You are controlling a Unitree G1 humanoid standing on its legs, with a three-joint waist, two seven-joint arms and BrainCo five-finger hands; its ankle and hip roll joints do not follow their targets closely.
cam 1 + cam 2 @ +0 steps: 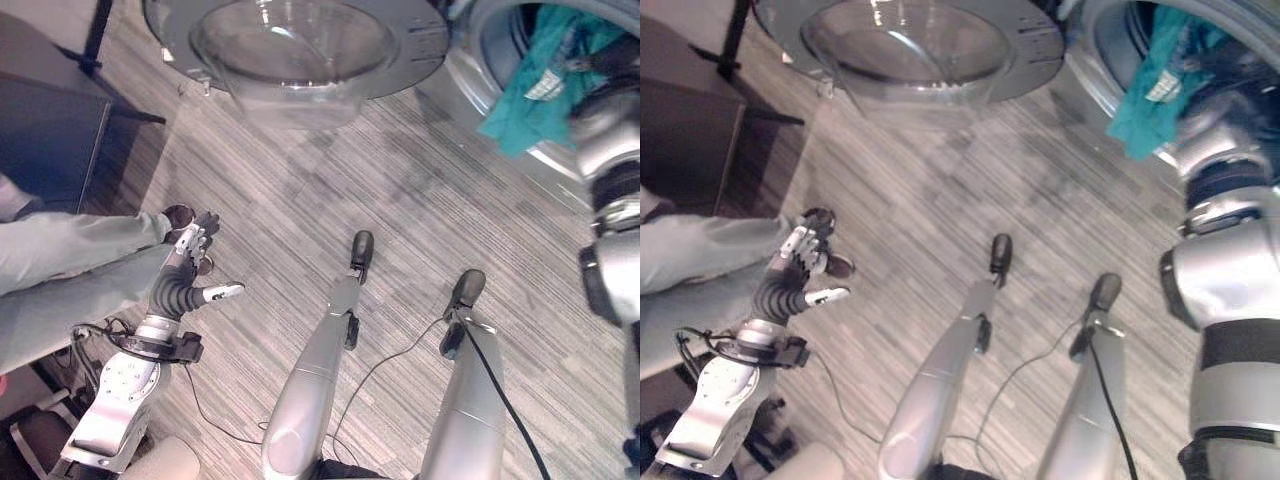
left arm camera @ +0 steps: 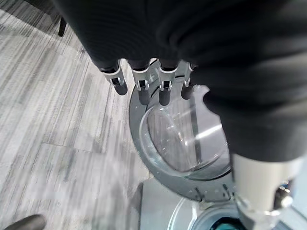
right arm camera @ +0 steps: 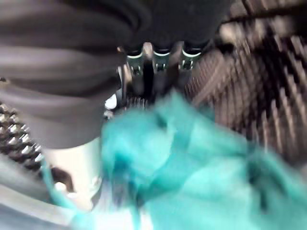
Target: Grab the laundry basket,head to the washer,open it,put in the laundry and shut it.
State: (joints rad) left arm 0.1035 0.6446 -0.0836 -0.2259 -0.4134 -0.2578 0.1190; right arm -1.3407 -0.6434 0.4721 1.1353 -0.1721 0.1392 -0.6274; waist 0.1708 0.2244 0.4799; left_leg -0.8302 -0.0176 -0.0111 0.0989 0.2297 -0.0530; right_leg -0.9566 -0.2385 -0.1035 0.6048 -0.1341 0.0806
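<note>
Right robot hand [image 3: 158, 72] is pushing teal laundry [image 1: 530, 90] into washer drum [image 1: 490, 50], grip unclear; left robot hand [image 1: 190, 265] is hanging loosely open; cloth draping over the rim is risking jamming the door [image 1: 300, 40].

The cloth [image 1: 535, 85] is blue-green. The washer door [image 1: 300, 45] is grey with clear glass. The floor [image 1: 330, 190] has grey stripes.

We see a grey striped floor [image 1: 300, 200] across the middle. At the left edge a person's legs in pale trousers [image 1: 60, 265] stretch out. A dark cabinet [image 1: 45, 140] sits upper left.
</note>
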